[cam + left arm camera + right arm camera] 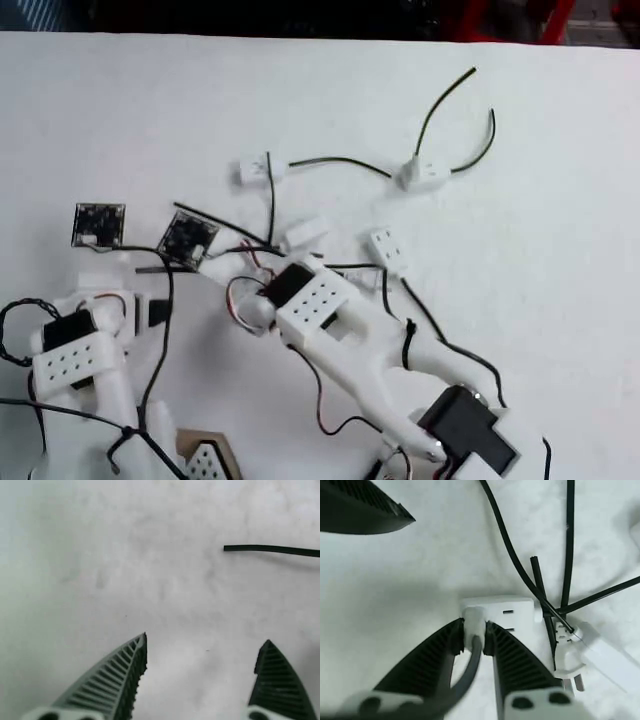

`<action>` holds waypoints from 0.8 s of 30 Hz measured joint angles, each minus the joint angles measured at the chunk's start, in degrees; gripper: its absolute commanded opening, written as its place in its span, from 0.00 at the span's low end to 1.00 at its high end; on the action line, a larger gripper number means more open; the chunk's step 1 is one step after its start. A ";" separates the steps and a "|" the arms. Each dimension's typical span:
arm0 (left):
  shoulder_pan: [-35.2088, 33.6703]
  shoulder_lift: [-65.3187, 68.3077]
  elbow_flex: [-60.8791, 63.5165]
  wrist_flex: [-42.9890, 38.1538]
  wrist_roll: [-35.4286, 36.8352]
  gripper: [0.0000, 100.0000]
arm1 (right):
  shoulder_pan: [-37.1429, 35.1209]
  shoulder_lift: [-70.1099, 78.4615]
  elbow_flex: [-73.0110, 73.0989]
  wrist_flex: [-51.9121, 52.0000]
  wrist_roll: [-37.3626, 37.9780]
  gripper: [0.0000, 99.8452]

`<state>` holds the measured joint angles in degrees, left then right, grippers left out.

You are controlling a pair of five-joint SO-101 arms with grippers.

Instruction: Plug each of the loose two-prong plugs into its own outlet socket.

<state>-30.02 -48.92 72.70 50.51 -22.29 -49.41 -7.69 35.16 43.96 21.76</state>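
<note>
My right gripper [474, 630] is shut on a white two-prong plug [473, 621] and its dark cord. The plug's front is pressed against a white outlet block [512, 615]. Beside the block lies a loose white plug [570, 655] with bare prongs, crossed by black cords [510, 555]. In the high view this gripper [297, 250] sits mid-table at the block [305, 234]. Other white sockets [386, 249], [421, 175] and a plug [254, 171] lie farther back. My left gripper [200, 652] hangs open over bare table, near a black cord end [270, 550].
Two black square boards [98, 225], [187, 238] lie at the left. The left arm [75, 360] stands at the near left edge. Loose black cords [450, 100] curl at the back right. Red and black servo wires [245, 290] trail by the right arm.
</note>
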 measured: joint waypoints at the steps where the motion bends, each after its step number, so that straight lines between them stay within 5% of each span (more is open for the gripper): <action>1: 0.00 0.00 0.00 0.00 0.00 0.34 | -0.35 0.00 0.00 0.00 0.00 0.02; 24: 0.00 0.00 0.00 0.00 0.00 0.34 | 2.11 6.42 0.26 -0.79 5.10 0.02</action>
<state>-30.02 -48.92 72.70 50.51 -22.29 -47.30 -1.27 35.43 43.16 26.86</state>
